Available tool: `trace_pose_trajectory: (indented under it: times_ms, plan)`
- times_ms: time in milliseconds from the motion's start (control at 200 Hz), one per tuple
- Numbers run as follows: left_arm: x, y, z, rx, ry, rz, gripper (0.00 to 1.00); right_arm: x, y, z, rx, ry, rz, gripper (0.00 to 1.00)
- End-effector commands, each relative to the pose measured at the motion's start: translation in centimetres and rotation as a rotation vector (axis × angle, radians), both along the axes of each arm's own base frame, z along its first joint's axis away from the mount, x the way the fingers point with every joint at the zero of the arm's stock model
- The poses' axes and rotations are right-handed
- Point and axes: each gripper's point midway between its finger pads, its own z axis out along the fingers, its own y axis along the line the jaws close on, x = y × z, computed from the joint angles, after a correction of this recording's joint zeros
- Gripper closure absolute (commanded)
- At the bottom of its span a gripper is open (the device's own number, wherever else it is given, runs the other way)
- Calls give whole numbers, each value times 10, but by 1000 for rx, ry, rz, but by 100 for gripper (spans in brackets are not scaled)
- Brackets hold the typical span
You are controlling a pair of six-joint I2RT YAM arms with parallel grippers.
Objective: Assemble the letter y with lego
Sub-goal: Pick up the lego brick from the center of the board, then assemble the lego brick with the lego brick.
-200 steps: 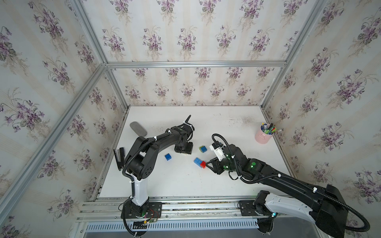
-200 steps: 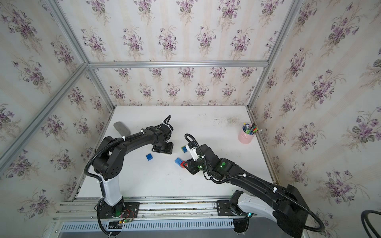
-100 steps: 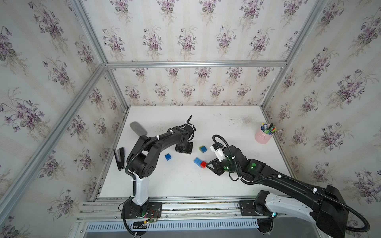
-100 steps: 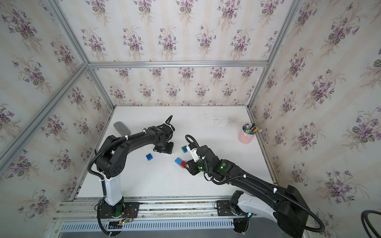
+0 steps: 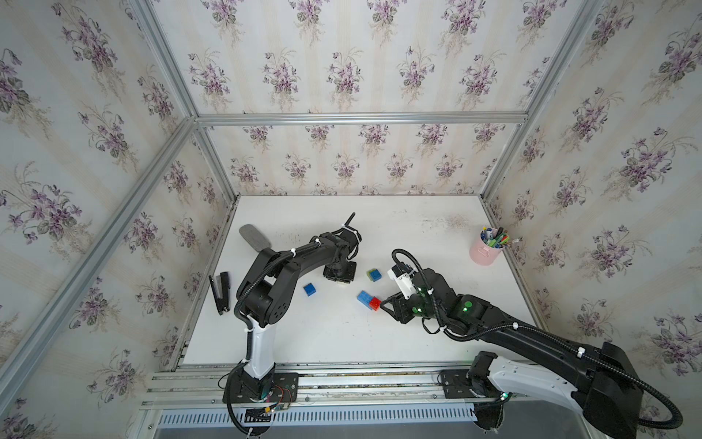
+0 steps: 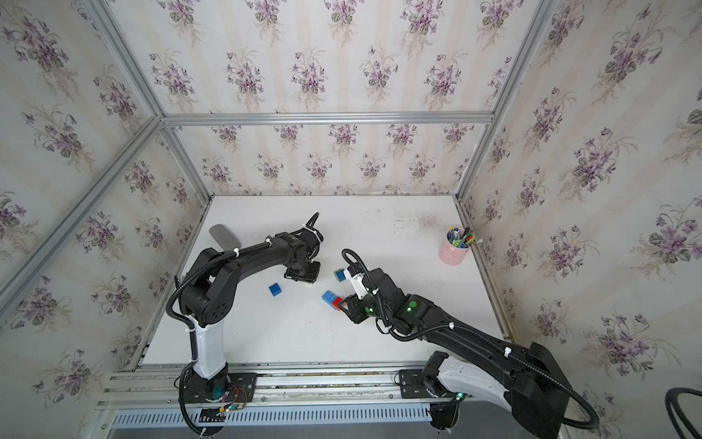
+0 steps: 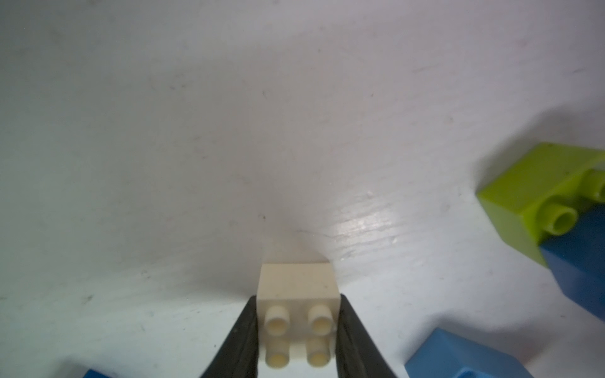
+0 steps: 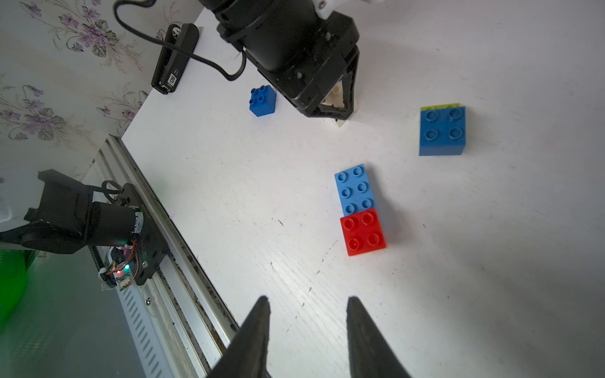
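Lego (image 5: 369, 300) lies in pieces near the middle of the desk (image 5: 342, 342), no y built yet. The left gripper (image 7: 298, 302) is clamped on the white brick (image 7: 296, 281), one black finger flat on each side and the studs facing the wrist camera. Whether the brick rests on the desk or sits just off it, cannot tell. In both top views this gripper (image 5: 340, 271) points down at mid-desk, a bit toward the left edge.

Just beside it toward the left edge is a loose dark blue brick (image 5: 309, 289), upright and alone. On its other side, toward the right edge, are a lime green brick (image 7: 537, 193) and a second dark blue brick (image 7: 586, 261), joined as a pair.

Nearer the front edge lies the light blue brick (image 8: 355, 188) with the red brick (image 8: 363, 232) at its end, touching. The red one is stacked on top.

The right gripper (image 8: 307, 301) has its jaws apart and nothing between them. It points at the red end with a gap of bare desk between. In a top view its tips (image 6: 343, 304) sit just beside the red brick.

Further out, a black stapler (image 5: 221, 292) lies at the left edge. A grey pad (image 5: 254, 237) is near the far left corner, and a pink cup of pens (image 5: 486, 251) stands at the right edge.
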Motion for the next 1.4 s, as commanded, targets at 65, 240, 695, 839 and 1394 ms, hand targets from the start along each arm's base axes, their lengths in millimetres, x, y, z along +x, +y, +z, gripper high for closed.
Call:
trace_pose_trajectory:
  times_ms: [65, 240, 695, 839, 1394]
  plan:
    - [-5, 0, 16, -17, -17, -22, 67, 0, 0, 0, 16, 8, -12, 60]
    - [-20, -9, 34, -64, -25, -82, 67, -4, -5, -4, 11, 16, -15, 60]
    - [-60, -42, 45, -119, 3, -270, 68, -19, -18, -15, 18, 54, -24, 59]
    - [-64, -51, 40, -118, 15, -309, 69, -19, -17, -14, 25, 48, -24, 59]
    - [-65, -61, 28, -73, 23, -384, 70, -19, -16, -14, 23, 48, -16, 59]
